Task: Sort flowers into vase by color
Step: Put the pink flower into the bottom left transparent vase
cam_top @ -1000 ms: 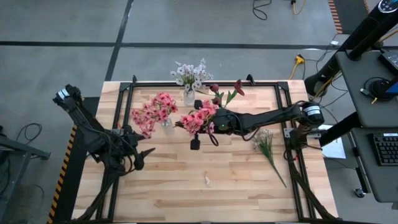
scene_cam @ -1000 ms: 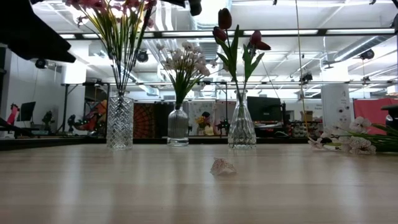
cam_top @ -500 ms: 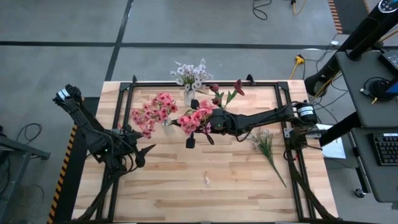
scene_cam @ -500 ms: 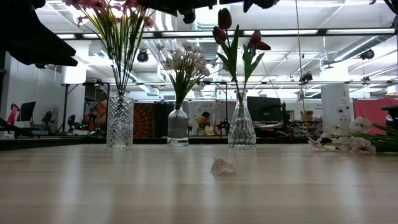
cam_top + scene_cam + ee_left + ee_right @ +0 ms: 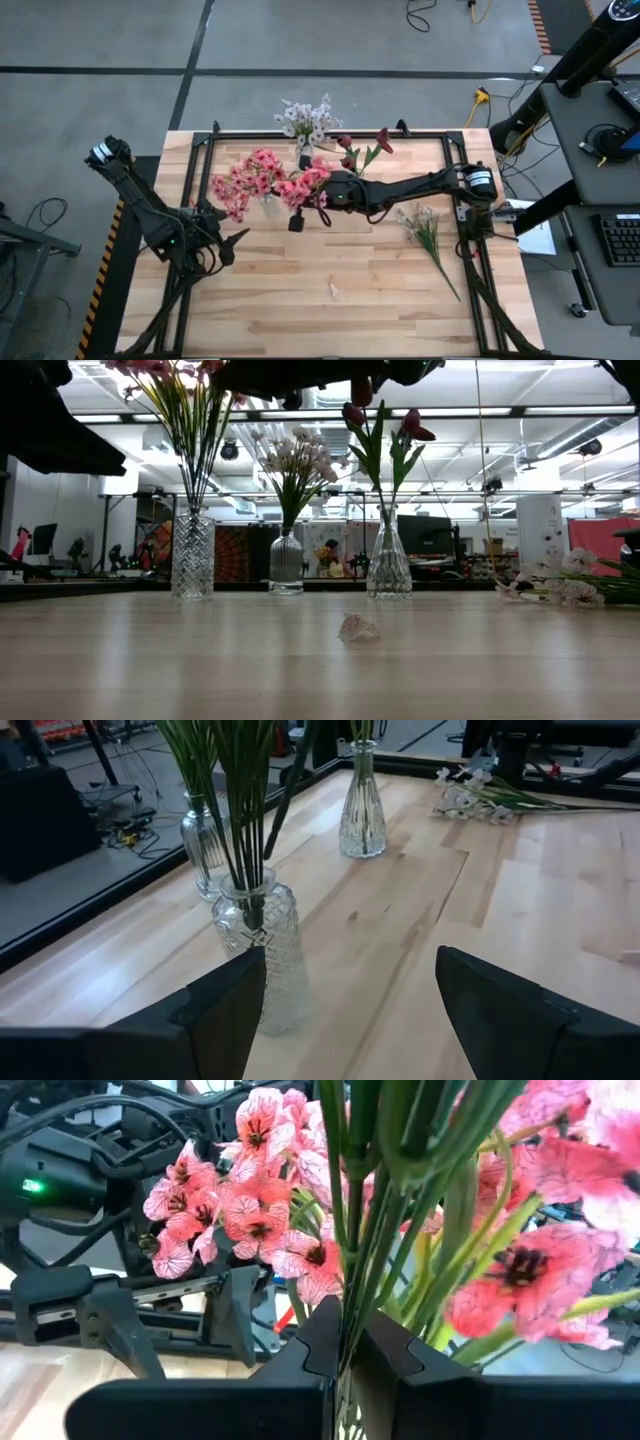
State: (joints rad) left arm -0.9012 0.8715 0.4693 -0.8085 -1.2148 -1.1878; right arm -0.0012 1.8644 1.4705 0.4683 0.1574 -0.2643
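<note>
**Ana:** High view first: where is the right gripper (image 5: 322, 196)?

**Ben:** Stretched across the back half of the table (image 5: 380, 290), up above the wood, just beside the cut-glass vase (image 5: 193, 555). Its fingers (image 5: 385, 1355) are pressed together on a bunch of green stalks, and the right wrist view shows those stalks pinched between the two dark tips.

**Ana:** Which flowers are they?

**Ben:** A pink bunch (image 5: 303, 186). From above, its blossoms hang next to the pink flowers (image 5: 245, 178) already standing in that vase, nearly touching them.

**Ana:** And the other vases?

**Ben:** In the low view, three stand in a row along the far edge. The cut-glass one is on the left with many green stalks in it. A ribbed vase (image 5: 286, 562) in the middle holds white flowers (image 5: 296, 455). A patterned flared vase (image 5: 388, 563) holds dark red tulips (image 5: 382, 418).

**Ana:** Anything lying loose?

**Ben:** One white spray (image 5: 428, 233) lies flat on the wood near the right side, well apart from the vases. A small pale scrap (image 5: 358, 628) sits near the middle of the table; I cannot tell what it is.

**Ana:** The left gripper (image 5: 232, 246)?

**Ben:** It waits at the left side of the table, fingers (image 5: 220, 1010) spread with nothing between them, pointed toward the cut-glass vase.
</note>
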